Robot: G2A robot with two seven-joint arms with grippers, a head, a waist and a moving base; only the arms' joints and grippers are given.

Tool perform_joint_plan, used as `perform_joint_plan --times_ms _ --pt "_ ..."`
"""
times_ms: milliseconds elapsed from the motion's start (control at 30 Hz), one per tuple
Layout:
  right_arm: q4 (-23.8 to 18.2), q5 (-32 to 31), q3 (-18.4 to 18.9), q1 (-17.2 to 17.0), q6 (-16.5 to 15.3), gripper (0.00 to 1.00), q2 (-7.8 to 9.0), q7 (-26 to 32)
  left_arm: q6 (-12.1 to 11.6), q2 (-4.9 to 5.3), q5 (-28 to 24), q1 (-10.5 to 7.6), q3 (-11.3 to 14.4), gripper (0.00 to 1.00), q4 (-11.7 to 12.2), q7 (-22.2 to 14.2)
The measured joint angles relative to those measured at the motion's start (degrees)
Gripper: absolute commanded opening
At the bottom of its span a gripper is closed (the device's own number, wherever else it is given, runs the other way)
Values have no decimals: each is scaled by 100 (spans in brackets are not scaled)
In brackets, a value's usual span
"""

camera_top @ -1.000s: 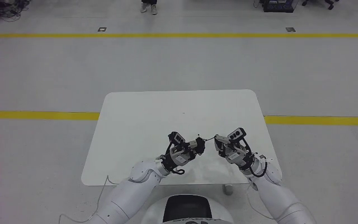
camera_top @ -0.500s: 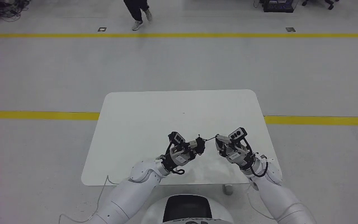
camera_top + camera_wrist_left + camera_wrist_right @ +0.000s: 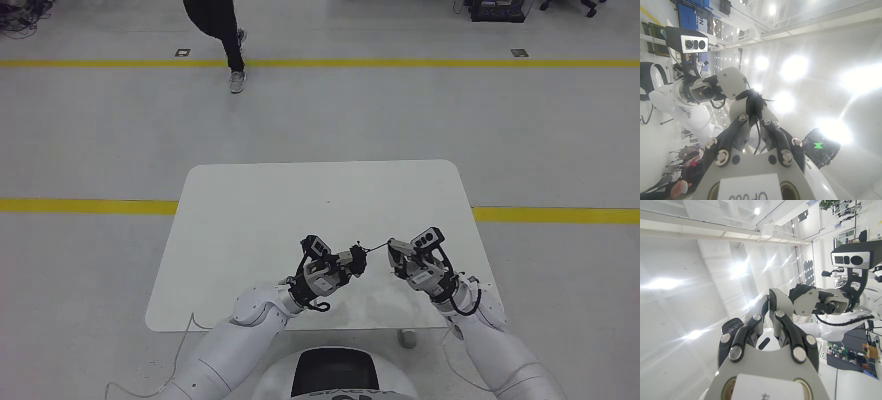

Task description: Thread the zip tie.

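Zip tie spans the gap between the two grippers, over the near part of the table. Left gripper is clamped on its bunched black end. Right gripper has its fingers pressed together on the strand (the contact itself is hard to see). Risk: if the arms misalign, the thin tail may buckle or slip and miss the head.

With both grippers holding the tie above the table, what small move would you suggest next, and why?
Probably keep easing the right gripper slightly away from the left gripper, pulling the zip tie's tail: both are shut on it, and it spans their short gap.
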Motion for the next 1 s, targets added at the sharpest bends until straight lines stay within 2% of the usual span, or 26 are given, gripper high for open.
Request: perform_joint_plan --times_ms 1000 --pt "21 -32 198 6 47 0 -46 3 0 0 0 0 0 0 0 0"
